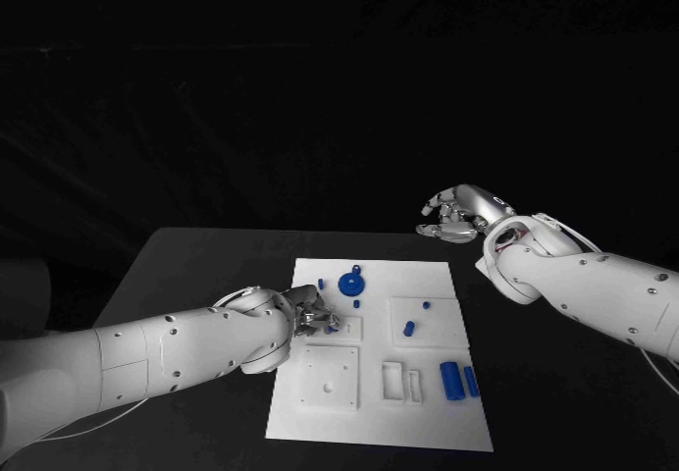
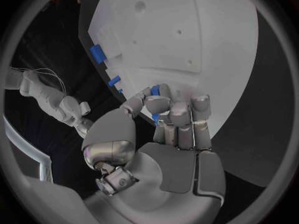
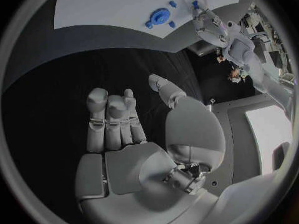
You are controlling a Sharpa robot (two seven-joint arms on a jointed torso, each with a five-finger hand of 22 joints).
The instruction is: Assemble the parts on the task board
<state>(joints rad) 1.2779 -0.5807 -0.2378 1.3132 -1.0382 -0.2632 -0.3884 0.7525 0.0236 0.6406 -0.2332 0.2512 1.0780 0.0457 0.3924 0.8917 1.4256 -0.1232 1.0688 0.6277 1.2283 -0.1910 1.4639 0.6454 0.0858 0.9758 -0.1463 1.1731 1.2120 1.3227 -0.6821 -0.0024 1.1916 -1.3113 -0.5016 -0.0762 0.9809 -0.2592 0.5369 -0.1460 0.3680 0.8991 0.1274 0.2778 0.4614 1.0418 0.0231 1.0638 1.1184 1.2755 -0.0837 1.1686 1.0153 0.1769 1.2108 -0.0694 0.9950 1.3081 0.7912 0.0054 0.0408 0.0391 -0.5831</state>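
The left hand (image 1: 301, 312) rests over the left-centre area of the flat white rectangular task board (image 1: 432, 432), its fingers curled together and pinching a small blue plastic part (image 2: 163, 90) at the fingertips. On the board, a round blue toothed gear (image 1: 351, 286) lies near the far edge, two short blue pegs (image 1: 410, 326) stand on a raised square plate right of centre, and two blue cylinders (image 1: 458, 381) lie side by side near the right edge. The right hand (image 1: 463, 213) hovers beyond the far right corner of the board, off the black table surface (image 1: 184, 265), its fingers loosely curled, slightly apart and holding nothing.

Matt white board (image 1: 433, 412); smooth blue plastic-looking parts (image 1: 351, 286). Both hands, left (image 1: 311, 315) and right (image 1: 461, 213), have a satin metallic sheen. Matt black table (image 1: 198, 265).
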